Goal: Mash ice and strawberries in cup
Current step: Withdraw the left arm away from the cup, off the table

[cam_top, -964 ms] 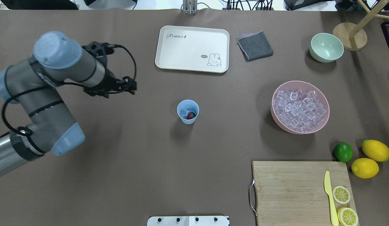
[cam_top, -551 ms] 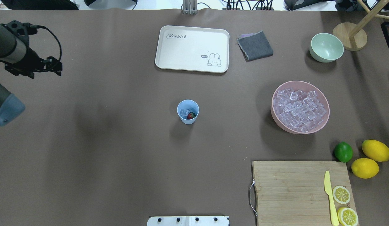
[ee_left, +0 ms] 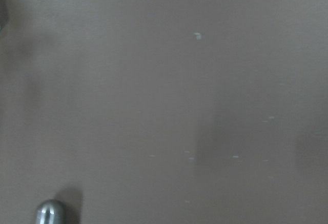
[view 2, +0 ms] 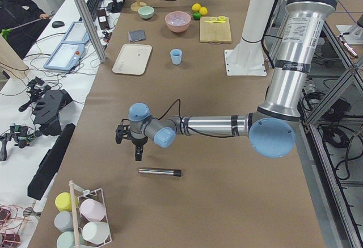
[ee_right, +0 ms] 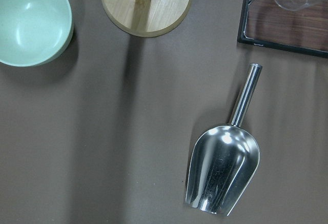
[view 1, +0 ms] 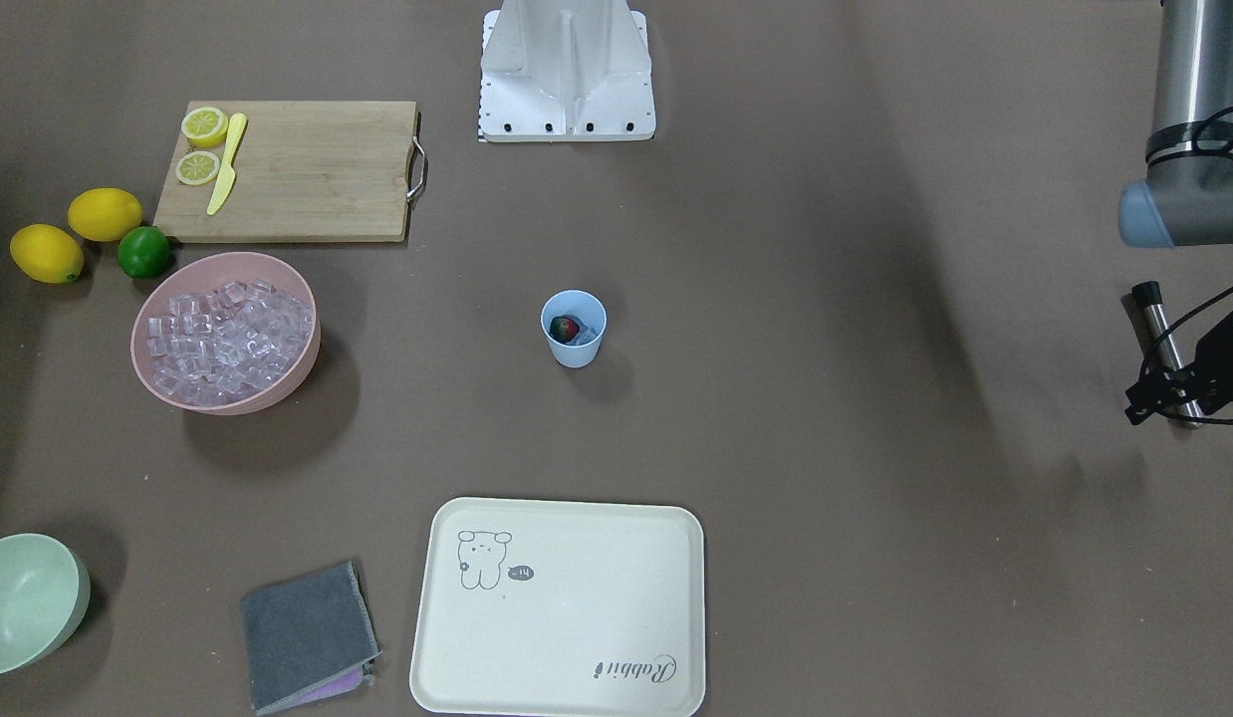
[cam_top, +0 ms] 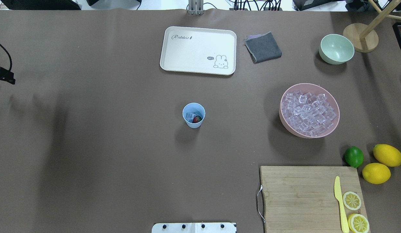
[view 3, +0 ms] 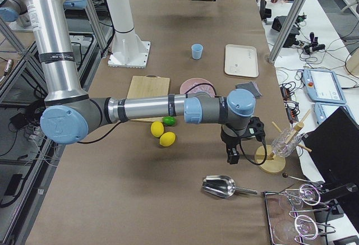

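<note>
One strawberry and a few ice cubes sit in the blue cup, which stands upright mid-surface. Loading looks done. Both berry and ice look whole, so I judge the mashing not yet begun. Farther out, at my left end, the left gripper hangs just beside a metal rod lying flat, apart from it; I cannot tell how its jaws stand. That rod is probably my mashing tool, so picking it up comes first. Farthest off, past the pink bowl, the right gripper hovers near a steel scoop; its jaws I cannot read either.
</note>
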Tool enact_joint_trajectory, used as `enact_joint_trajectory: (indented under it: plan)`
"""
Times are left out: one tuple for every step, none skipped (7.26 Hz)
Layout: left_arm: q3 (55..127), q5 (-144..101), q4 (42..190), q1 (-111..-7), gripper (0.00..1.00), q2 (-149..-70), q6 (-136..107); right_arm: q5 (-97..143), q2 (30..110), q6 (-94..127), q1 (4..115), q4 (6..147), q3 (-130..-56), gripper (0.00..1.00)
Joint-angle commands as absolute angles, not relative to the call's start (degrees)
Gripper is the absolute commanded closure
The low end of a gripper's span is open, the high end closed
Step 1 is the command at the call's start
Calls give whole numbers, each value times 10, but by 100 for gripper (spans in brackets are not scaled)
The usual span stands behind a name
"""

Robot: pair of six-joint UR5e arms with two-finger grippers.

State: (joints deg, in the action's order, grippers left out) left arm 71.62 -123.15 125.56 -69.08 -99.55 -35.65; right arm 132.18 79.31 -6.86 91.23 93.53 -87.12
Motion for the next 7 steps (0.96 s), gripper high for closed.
enact_joint_trajectory:
  plan:
    - [694, -1236, 1296, -707, 6, -962, -324, 1321, 792, -69, 912, 935, -871, 0]
    - [691, -1236, 1298, -708, 7, -957, -324, 1322, 793, -69, 913, 935, -872, 0]
    - [685, -1236, 1309, -708, 8, -956, -325, 1321, 794, -69, 913, 935, -878, 0]
    - [682, -1236, 1310, -708, 11, -956, -326, 1321, 794, -69, 913, 936, -880, 0]
    - [681, -1236, 1310, -708, 13, -957, -327, 1321, 793, -69, 913, 936, -882, 0]
    - [677, -1236, 1310, -708, 15, -959, -325, 1322, 793, -69, 913, 936, -882, 0]
    - [675, -1236, 1310, -708, 15, -961, -325, 1322, 793, -69, 913, 936, -883, 0]
